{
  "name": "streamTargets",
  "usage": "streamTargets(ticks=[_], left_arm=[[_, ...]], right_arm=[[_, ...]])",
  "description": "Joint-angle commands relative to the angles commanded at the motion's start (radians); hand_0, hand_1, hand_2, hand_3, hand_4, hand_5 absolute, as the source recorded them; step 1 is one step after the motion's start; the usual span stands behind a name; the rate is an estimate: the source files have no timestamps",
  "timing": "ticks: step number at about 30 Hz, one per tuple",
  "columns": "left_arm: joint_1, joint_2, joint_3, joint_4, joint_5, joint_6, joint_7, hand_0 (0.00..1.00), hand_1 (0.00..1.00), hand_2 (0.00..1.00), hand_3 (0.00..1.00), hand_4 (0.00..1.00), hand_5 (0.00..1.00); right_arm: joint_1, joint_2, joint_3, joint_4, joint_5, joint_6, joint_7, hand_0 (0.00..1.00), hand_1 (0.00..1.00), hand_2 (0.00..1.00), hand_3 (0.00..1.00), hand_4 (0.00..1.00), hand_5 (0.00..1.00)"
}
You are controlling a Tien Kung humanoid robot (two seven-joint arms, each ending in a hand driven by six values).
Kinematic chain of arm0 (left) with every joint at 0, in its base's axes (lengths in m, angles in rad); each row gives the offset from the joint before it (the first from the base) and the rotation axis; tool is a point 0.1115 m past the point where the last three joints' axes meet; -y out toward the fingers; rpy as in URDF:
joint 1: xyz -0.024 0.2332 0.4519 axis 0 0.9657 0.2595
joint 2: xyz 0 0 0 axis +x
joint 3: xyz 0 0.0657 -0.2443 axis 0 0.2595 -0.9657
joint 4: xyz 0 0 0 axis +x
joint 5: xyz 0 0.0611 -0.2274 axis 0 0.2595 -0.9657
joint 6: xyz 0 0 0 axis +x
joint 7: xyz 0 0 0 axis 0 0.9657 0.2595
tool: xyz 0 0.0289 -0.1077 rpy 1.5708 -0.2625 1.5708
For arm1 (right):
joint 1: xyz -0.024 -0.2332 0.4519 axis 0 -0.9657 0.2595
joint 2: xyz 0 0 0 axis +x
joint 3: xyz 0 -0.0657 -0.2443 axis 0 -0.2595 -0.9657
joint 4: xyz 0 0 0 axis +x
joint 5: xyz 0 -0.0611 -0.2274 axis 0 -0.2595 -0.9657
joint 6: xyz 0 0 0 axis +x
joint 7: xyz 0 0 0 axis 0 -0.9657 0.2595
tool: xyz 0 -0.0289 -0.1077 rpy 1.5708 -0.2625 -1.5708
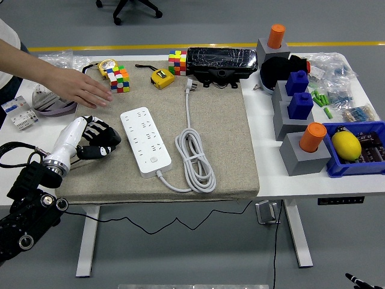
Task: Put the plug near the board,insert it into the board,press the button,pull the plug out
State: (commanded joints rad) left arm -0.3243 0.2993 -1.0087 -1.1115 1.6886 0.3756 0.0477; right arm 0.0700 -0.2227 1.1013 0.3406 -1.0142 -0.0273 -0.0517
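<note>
On the tabletop (264, 174), the power strip (145, 141) lies just right of the left hand (95, 139), whose fingers (103, 150) curl loosely, holding nothing. The plug (189, 85) lies far beyond, its cord running toward the near edge.

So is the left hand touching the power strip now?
Apart. The head view shows mat between the left hand and the power strip.

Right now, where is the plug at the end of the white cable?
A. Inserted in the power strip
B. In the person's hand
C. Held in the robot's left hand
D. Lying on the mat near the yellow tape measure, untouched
D: the plug lies on the mat just right of the yellow tape measure, apart from the power strip, with the left hand and the person's hand both away from it.
</note>
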Motion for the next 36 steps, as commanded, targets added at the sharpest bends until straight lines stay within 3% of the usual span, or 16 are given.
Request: streamTargets(ticks=[12,36], left_arm=[[-0.055,-0.008,0.067,0.016,-0.021,-0.019,-0.009,0.424,0.407,0.46,0.525,0.715,0.002],[-0.078,-0.017,0.123,0.05,-0.017,-0.011,0.003,0.43,0.41,0.465,0.526,0.716,0.002]], right_arm=[[0.002,-0.002,-0.01,0.001,0.004,0.001,0.0,0.65,0.647,0.643,0.566,0.988,0.556],[-0.001,-0.006,-0.019,0.001,0.007,0.001,0.0,0.651,0.647,0.642,0.566,0.987,0.555]])
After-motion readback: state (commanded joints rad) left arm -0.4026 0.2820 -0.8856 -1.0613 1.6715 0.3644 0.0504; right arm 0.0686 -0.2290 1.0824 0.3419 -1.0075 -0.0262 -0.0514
